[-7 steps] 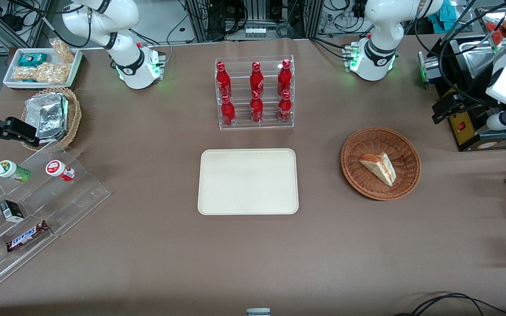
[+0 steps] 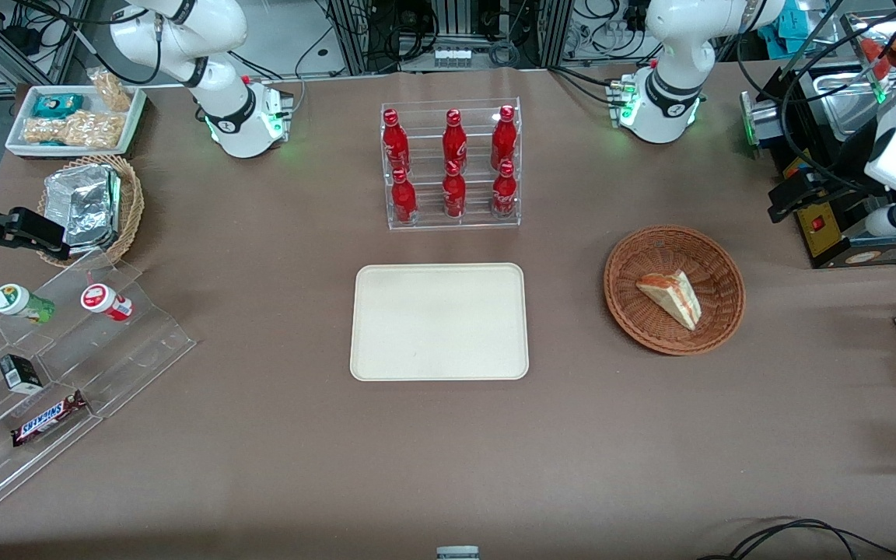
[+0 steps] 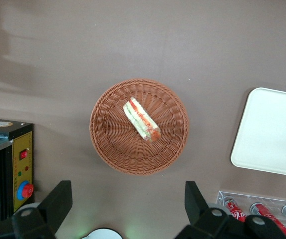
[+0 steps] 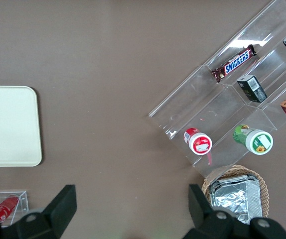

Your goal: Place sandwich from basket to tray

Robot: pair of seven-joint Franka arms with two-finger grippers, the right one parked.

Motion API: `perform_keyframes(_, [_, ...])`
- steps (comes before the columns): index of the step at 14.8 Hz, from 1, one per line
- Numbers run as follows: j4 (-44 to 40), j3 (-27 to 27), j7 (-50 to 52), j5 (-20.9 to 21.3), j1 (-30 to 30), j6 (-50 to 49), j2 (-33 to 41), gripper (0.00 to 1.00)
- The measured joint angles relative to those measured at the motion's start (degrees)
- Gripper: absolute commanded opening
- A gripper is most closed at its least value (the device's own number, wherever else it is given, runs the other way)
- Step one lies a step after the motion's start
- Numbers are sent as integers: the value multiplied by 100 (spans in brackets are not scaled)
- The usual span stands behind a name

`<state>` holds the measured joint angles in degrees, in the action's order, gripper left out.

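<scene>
- Table covered in brown; everything else set on it.
- Tray, cream-beige, flat, near mid-table, nothing on it; also seen in left wrist view, well apart from the basket.
- Clear bottle rack holding red bottles, farther from the front camera than the tray.
- Basket, reddish-brown wicker, round, toward the working arm's end of the table, beside the tray with bare tabletop between.
- Gripper raised high above the table, near the black box at the working arm's end; both dark fingers spread wide, gripping nothing.
- Sandwich lying inside the basket, roughly at its centre, white bread face up, red-orange and green filling along one edge.
- Sandwich well below the gripper, not touching it; from the wrist camera, basket and sandwich appear ahead of the spread fingertips, roughly in line with the gap between them.
</scene>
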<state>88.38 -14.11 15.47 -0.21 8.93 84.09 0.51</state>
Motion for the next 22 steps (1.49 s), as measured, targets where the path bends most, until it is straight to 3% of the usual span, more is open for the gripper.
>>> perform_keyframes(9, [333, 90, 942, 4, 44, 11, -482, 100])
perform_keyframes(18, [1924, 84, 1667, -91, 196, 1121, -410, 100])
perform_keyframes(22, [2645, 37, 2299, -116, 182, 2066, -364, 100])
